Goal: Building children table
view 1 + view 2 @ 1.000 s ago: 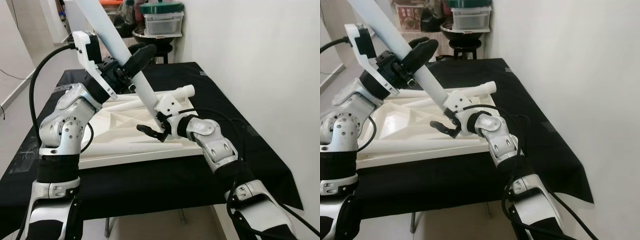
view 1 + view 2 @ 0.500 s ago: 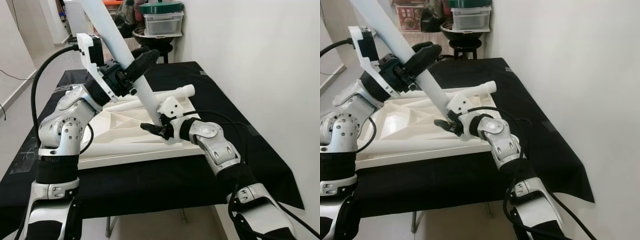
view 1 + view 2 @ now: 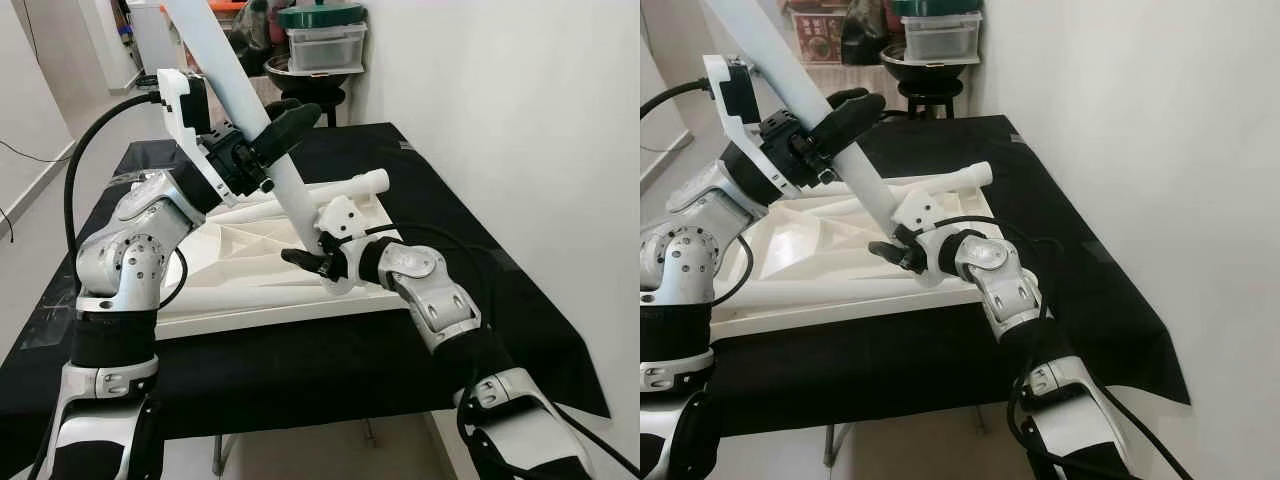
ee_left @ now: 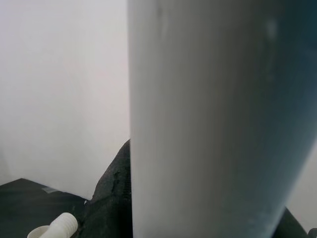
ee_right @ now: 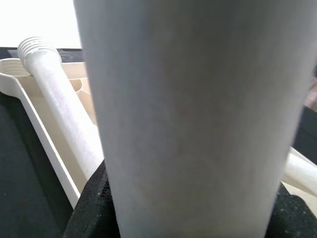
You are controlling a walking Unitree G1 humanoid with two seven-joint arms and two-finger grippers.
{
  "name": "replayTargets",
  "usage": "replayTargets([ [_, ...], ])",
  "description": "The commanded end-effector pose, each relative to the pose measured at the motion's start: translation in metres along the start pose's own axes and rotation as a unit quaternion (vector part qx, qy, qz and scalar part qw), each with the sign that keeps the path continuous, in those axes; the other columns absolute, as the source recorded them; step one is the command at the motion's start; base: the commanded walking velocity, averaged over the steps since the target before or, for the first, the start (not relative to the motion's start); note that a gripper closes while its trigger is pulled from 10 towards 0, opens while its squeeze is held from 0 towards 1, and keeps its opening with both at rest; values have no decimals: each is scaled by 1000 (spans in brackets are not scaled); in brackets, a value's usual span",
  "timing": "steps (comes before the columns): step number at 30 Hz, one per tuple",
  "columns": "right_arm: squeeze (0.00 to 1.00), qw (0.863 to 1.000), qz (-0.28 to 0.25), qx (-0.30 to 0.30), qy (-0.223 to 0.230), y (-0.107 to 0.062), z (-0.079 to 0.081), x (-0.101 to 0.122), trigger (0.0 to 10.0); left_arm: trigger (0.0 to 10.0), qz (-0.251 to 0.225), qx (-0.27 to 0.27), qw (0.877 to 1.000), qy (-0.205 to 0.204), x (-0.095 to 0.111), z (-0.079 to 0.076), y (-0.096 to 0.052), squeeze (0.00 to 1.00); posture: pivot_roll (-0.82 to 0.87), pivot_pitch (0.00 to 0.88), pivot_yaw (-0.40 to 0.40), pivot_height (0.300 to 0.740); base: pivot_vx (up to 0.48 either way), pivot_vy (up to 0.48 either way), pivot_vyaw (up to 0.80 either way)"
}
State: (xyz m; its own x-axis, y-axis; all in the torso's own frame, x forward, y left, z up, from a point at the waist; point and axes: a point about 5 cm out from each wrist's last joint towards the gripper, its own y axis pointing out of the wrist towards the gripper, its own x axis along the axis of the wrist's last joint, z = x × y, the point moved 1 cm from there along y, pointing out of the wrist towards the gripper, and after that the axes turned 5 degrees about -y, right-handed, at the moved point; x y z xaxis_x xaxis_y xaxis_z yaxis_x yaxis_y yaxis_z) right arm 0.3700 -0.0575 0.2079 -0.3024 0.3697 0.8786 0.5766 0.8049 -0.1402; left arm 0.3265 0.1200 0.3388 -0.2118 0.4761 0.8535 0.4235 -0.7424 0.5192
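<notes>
Both claws are gripping the same white leg (image 3: 262,140), and the coming move is turning on how that leg is lying between them. The left claw (image 3: 278,128) is clamped around the leg's middle, its black fingers (image 3: 840,115) wrapping the shaft. The right claw (image 3: 312,260) is clamped on the leg just below that, close to its lower end, above the overturned tabletop (image 3: 250,275). The leg's long axis is running steeply from the right claw up and away toward the robot's left, passing through the left claw and out of the top of the eye views. It is tilting, not standing square to the tabletop.

The lower end is hanging free in the air just below the right claw. My judgement is that the right claw, being nearer the lower end, is steering the tip, while the left claw is setting the angle. A second leg (image 3: 330,188), with a threaded end, is lying on the tabletop beyond the right claw. The tabletop is resting on the black-covered bench (image 3: 440,200).
</notes>
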Motion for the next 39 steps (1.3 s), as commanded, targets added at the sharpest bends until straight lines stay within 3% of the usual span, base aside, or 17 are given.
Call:
replayTargets([
  [1, 0, 999, -48, 24, -1, 12, 13, 17, 0, 0, -31, -84, 995, -48, -3, -24, 13, 0, -56, 0, 38, 740, 0, 0, 0],
  [4, 0, 998, -50, 24, 2, 12, 15, 17, 0, 0, -31, -83, 995, -44, -3, -24, 11, 0, -56, 0, 39, 740, 0, 0, 0],
  [5, 0, 999, -50, 21, 5, 12, 15, 16, 0, 314, -34, -87, 995, -47, -3, -25, 10, 918, -58, 0, 40, 740, 0, 0, 0],
  [7, 0, 999, -50, 19, 6, 12, 15, 16, 0, 314, -35, -90, 994, -49, -3, -25, 9, 918, -57, 0, 40, 740, 0, 0, 0],
  [8, 0, 999, -52, 15, 10, 12, 14, 16, 0, 2667, -36, -95, 994, -45, -3, -27, 7, 1000, -59, 0, 38, 740, 0, 0, 0],
  [10, 0, 998, -52, 14, 11, 12, 14, 16, 0, 2667, -36, -96, 994, -43, -2, -27, 7, 1000, -59, 0, 38, 740, 0, 0, 0],
  [11, 0, 998, -53, 7, 15, 12, 12, 16, 0, 10000, -39, -86, 995, -38, -2, -25, 7, 1000, -59, 0, 38, 740, 0, 0, 0],
  [22, 0, 992, -56, -88, 71, 7, -16, 15, 0, 10000, -82, 22, 996, -12, 11, 3, -7, 1000, -64, 0, 36, 740, 0, 0, 0],
  [24, 0, 980, -58, -150, 117, 0, -35, 12, 0, 10000, -99, 80, 992, 5, 19, 17, -16, 1000, -63, 0, 35, 740, 0, 0, 0],
  [26, 0, 976, -59, -164, 128, -1, -39, 11, 0, 10000, -103, 93, 990, 8, 20, 21, -18, 1000, -63, 0, 35, 740, 0, 0, 0],
  [29, 0, 954, -65, -230, 183, -11, -57, 5, 0, 10000, -134, 139, 981, -3, 30, 33, -31, 1000, -57, 0, 31, 740, 0, 0, 0],
  [32, 0, 945, -63, -250, 199, -15, -62, 2, 0, 10000, -144, 150, 978, -9, 33, 36, -35, 1000, -56, 0, 29, 740, 0, 0, 0],
  [34, 0, 927, -55, -282, 242, -19, -69, -7, 0, 10000, -158, 191, 969, -4, 36, 44, -44, 1000, -51, 0, 23, 740, 0, 0, 0],
  [35, 0, 924, -56, -284, 249, -20, -69, -8, 3843, 10000, -157, 229, 961, 0, 34, 52, -49, 1000, -48, 0, 22, 740, 0, 0, 0],
  [37, 0, 920, -66, -280, 266, -18, -69, -5, 10000, 10000, -127, 323, 938, 14, 22, 70, -62, 1000, -46, 0, 19, 740, 0, 0, 0],
  [38, 0, 918, -71, -278, 274, -18, -69, -3, 10000, 10000, -106, 361, 926, 22, 13, 77, -68, 1000, -46, 0, 19, 740, 0, 0, 0],
  [39, 0, 918, -71, -278, 274, -18, -69, -3, 10000, 10000, -106, 361, 926, 22, 13, 77, -68, 1000, -46, 0, 19, 740, 0, 0, 0],
])
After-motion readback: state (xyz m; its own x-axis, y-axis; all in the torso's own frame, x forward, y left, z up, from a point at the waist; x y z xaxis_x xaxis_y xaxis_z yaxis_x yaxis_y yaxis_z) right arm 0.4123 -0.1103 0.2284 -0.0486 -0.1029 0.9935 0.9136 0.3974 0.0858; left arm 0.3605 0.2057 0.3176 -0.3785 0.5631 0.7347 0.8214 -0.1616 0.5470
